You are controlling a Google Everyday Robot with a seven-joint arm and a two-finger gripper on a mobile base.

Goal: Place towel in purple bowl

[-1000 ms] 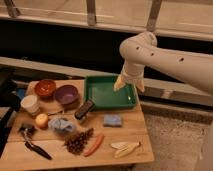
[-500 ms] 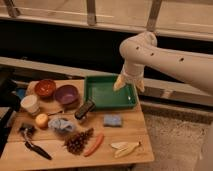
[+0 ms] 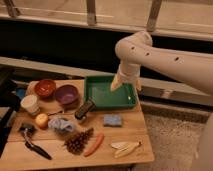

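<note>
The towel (image 3: 61,124) is a crumpled grey-blue cloth lying on the wooden table (image 3: 107,135), left of centre. The purple bowl (image 3: 66,94) stands upright and empty just behind it, next to a red bowl (image 3: 45,88). My gripper (image 3: 126,85) hangs from the white arm above the right part of the green tray (image 3: 102,97). It is well to the right of the towel and the bowl. It looks open and holds nothing.
A dark can (image 3: 84,110) lies between the bowl and the tray. A white cup (image 3: 31,104), an orange fruit (image 3: 41,120), a black tool (image 3: 32,145), a bunch of dark grapes, a carrot (image 3: 94,144), a blue sponge (image 3: 113,120) and a yellow banana (image 3: 125,148) lie around the towel.
</note>
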